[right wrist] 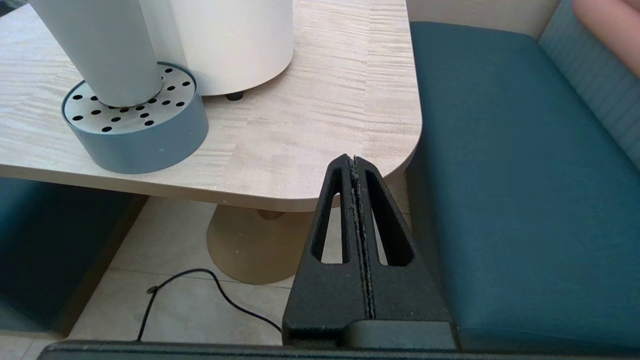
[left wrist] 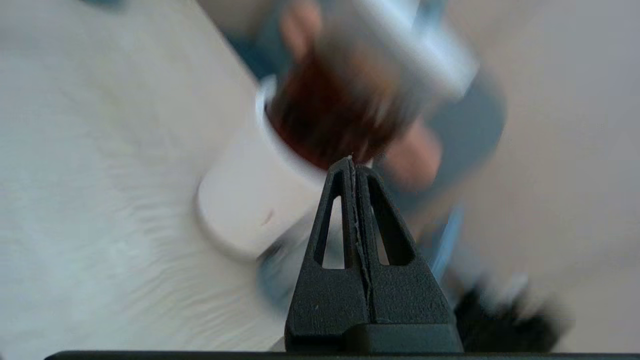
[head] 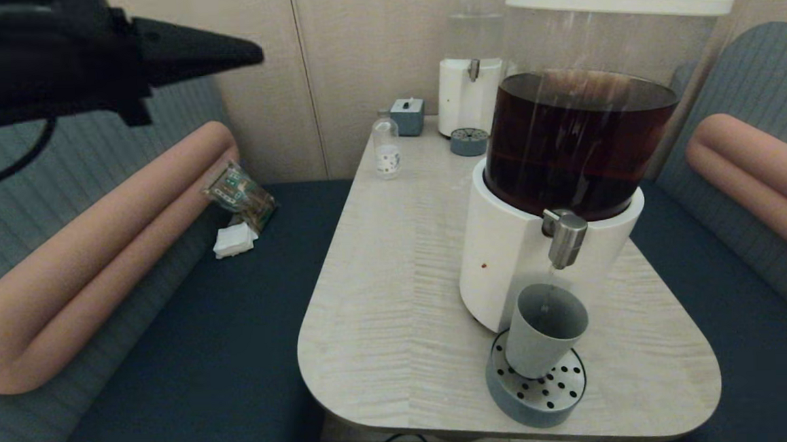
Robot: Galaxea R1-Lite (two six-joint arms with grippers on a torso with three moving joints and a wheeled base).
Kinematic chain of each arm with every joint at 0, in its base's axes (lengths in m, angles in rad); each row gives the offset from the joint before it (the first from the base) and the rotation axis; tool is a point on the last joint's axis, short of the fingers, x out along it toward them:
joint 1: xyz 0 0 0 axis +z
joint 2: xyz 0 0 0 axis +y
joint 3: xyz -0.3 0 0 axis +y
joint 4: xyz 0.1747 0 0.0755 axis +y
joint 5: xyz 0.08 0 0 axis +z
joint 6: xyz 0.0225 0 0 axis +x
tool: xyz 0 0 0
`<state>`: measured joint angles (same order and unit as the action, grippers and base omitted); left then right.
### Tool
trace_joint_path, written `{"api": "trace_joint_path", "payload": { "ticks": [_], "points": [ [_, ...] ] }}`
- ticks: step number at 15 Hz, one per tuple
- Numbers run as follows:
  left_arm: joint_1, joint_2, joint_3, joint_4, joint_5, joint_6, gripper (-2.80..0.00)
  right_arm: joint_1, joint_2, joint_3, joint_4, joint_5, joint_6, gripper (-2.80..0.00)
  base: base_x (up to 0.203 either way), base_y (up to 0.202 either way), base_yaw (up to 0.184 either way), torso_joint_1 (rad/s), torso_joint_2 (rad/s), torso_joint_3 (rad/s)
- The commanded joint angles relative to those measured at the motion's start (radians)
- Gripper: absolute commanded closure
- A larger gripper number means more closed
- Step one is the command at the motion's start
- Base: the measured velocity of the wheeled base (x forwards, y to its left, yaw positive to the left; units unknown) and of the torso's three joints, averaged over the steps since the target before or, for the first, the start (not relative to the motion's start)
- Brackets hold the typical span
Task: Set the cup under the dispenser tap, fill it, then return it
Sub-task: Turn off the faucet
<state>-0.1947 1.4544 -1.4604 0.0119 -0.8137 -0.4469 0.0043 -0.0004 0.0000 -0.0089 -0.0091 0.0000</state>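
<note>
Left gripper [head: 257,54] closed, raised | cup [head: 544,330] well apart, under dispenser tap [head: 566,238]

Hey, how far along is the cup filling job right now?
Placing looks done: the cup stands on the round drip tray under the dispenser tap, and neither gripper holds it. The left gripper is shut and raised, away to the table's left; the right gripper is shut, low by the table's edge. I cannot see any liquid in the cup, so filling and returning it seem left.
</note>
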Motion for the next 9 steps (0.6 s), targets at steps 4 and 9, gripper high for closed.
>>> {"api": "trace_joint_path", "payload": {
  "ticks": [4, 9],
  "points": [
    [-0.196, 0.13, -0.147, 0.181, -0.014, 0.162, 0.0, 0.0, -0.001, 0.0, 0.0, 0.0, 0.0, 0.0, 0.0, 0.0, 0.0, 0.0, 0.0, 0.0],
    [-0.275, 0.235, -0.259, 0.532, 0.301, 0.718, 0.0, 0.0, -0.001, 0.0, 0.0, 0.0, 0.0, 0.0, 0.0, 0.0, 0.0, 0.0, 0.0, 0.0]
  ]
}}
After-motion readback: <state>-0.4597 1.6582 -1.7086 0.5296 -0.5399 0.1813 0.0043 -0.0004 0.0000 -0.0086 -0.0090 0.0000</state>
